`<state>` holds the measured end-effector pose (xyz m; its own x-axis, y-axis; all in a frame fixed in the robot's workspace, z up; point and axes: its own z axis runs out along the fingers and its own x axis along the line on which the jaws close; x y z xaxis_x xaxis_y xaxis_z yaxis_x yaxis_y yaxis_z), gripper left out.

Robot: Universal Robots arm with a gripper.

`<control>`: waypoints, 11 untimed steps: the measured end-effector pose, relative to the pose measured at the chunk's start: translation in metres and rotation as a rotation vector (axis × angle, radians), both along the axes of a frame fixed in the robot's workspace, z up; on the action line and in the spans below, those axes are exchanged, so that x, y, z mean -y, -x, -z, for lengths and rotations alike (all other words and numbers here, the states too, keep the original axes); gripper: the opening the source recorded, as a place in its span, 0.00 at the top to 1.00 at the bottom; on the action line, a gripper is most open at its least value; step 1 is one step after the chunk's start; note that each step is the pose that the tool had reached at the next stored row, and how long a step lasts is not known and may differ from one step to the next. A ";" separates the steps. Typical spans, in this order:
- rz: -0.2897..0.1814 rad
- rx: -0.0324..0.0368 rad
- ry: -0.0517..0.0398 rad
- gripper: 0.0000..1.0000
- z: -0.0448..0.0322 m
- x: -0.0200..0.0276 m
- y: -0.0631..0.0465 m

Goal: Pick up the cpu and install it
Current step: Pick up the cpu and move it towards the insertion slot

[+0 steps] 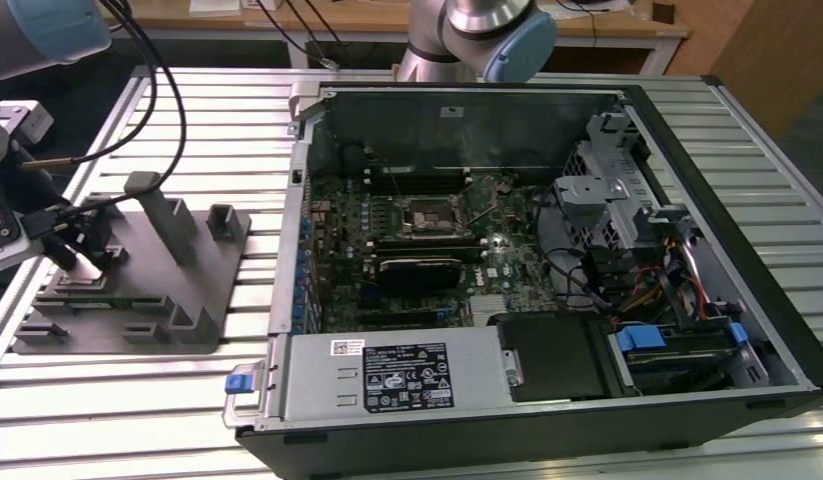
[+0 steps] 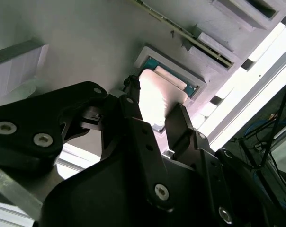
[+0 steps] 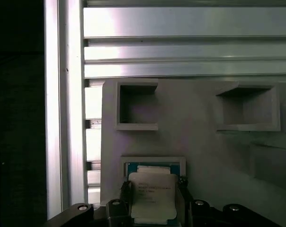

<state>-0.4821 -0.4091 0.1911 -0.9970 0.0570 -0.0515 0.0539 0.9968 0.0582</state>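
A slatted metal table [image 1: 131,400] carries a grey tray [image 1: 184,300] and, beside the tray, an open computer case [image 1: 518,110]. The cpu [image 3: 151,194] lies flat in a shallow square recess near one edge of the tray, its silvery lid facing up and a green board rim showing around it. My gripper [image 3: 155,198] is low over that recess and straddles the cpu on two opposite sides. In the second wrist view the gripper [image 2: 155,101] frames the bright lid closely. I cannot tell whether it is clamped on the chip or released around it. In the exterior view the gripper [image 1: 78,255] sits at the tray end farthest from the case.

I judge the cpu to be light, thin and stiff. Its smooth metal lid is likely slippery, and the underside is probably delicate. The sensible hold is on two opposite board edges, kept level, with only modest squeeze, never pressing the lid face.

The dark square socket [image 1: 425,215] sits inside the case, well apart from the tray.
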 end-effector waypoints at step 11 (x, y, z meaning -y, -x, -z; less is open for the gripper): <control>0.000 0.0000 -0.0221 0.51 -0.0003 -0.0014 0.004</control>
